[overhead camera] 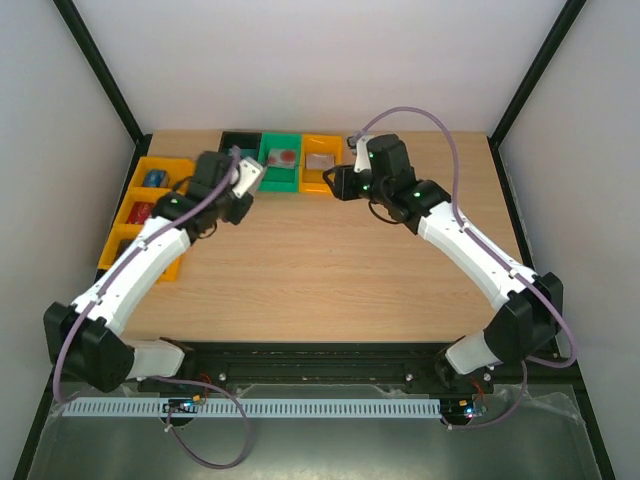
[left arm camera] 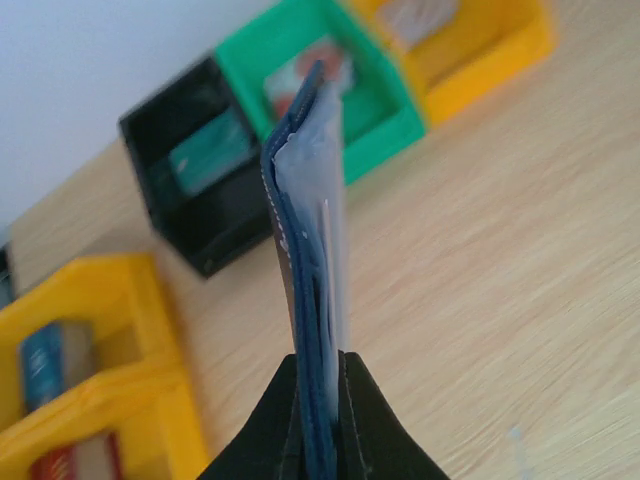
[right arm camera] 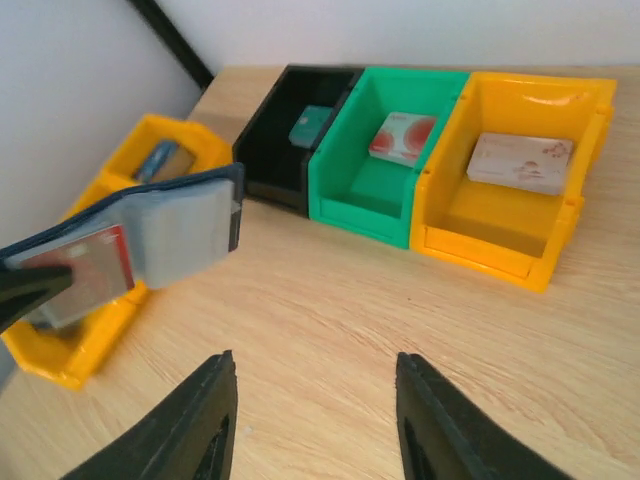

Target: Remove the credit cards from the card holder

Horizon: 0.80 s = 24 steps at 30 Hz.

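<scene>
Left gripper point(left arm camera: 320, 415) is clamped tight on the card holder point(left arm camera: 305, 250), pinching its lower edge so the navy wallet stands up edge-on between the black fingers, its pale blue-grey inner pockets fanning slightly apart at the top. From the right wrist camera the holder hangs in the air at the left, above the wooden table point(overhead camera: 330, 270), opened towards the lens, and a credit card point(right arm camera: 88, 262) with a red band shows in the pocket nearest the clamping finger. The right gripper point(right arm camera: 315, 420) sits apart from it over bare wood, jaws parted with nothing between them and touching nothing. Along the back edge three bins stand side by side: the black bin point(right arm camera: 270, 150) with a teal card point(right arm camera: 310, 125) inside, the green bin point(right arm camera: 350, 195) holding a red-and-white card point(right arm camera: 400, 137), and the yellow bin point(right arm camera: 500, 240) with a pale card point(right arm camera: 520, 160) lying flat. From overhead the holder is up near the black bin's front, just beside a second row of yellow bins point(overhead camera: 130, 215) on the left edge; those contain a blue item in the upper bin and a red one in the bin below.
</scene>
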{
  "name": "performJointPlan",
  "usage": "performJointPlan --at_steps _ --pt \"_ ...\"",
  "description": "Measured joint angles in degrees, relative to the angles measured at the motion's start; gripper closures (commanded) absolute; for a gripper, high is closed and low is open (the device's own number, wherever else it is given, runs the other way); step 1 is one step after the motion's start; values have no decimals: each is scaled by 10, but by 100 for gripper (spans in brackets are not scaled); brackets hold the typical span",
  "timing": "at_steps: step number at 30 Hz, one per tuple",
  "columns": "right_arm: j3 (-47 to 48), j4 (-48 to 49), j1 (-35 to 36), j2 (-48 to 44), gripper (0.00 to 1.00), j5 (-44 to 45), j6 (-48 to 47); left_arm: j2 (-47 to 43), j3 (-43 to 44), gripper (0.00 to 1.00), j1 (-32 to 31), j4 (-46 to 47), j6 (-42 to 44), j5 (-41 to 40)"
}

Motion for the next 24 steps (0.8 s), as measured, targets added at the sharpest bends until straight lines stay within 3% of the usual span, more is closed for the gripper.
performJointPlan --at_steps 2,5,9,14,17,24 --pt "0 -7 13 5 68 3 -8 13 -24 98 -32 -1 17 -102" --pt "-10 38 54 0 73 -74 -12 35 1 98 -32 -40 9 -105" --pt "-93 238 90 -21 82 -254 72 43 90 98 -8 -72 -14 54" --pt "-125 377 85 -22 85 -340 154 39 148 98 24 -89 -39 285" --pt "-123 388 84 -22 87 -345 154 36 153 98 33 -105 -46 401" --pt "-123 358 63 -37 87 -324 121 29 166 98 78 -138 -44 582"
